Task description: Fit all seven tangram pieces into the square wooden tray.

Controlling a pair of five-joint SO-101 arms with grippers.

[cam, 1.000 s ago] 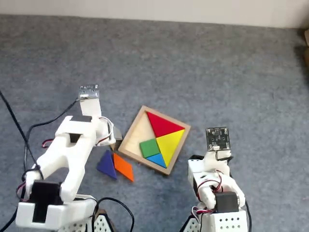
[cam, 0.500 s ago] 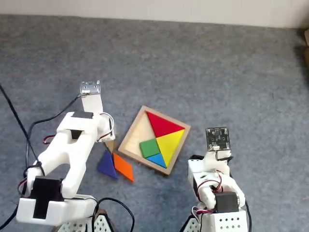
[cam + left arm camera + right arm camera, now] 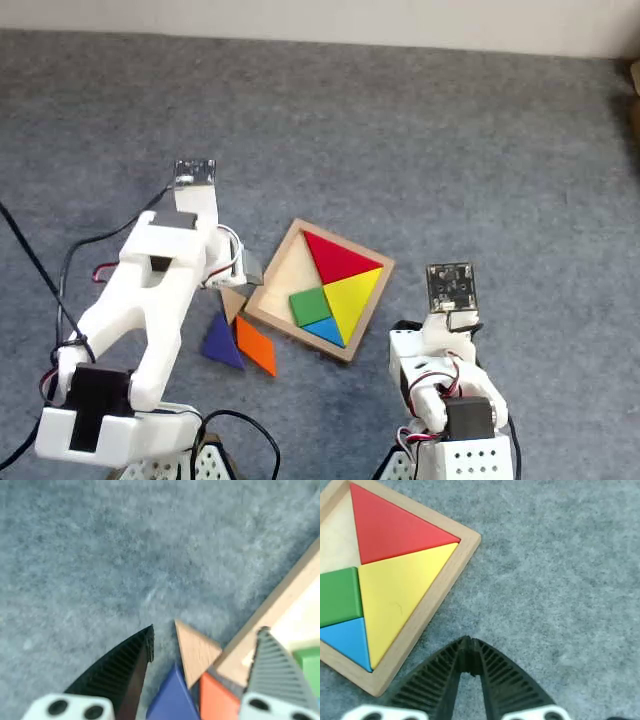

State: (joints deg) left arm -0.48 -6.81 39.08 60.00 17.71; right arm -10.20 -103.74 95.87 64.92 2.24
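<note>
Presently recording forward travel of the left gripper [image 3: 206,631] toward the wooden tray [image 3: 300,339], uncovering the tan triangle [image 3: 196,650] on the carpet [image 3: 450,150] just outside the tray's left edge. Holding jaws wide apart, gripping nothing, straddling that triangle. Noting indigo triangle [image 3: 220,342] and orange parallelogram [image 3: 256,346] lying close against it. Counting four seated: red triangle [image 3: 338,258], yellow triangle [image 3: 358,295], green square [image 3: 309,305], blue triangle [image 3: 324,330]. Finding the right gripper [image 3: 470,661] pinched shut, empty, sitting off the tray's edge by the yellow triangle. Judging three pieces outstanding, tan one being lined up next.
</note>
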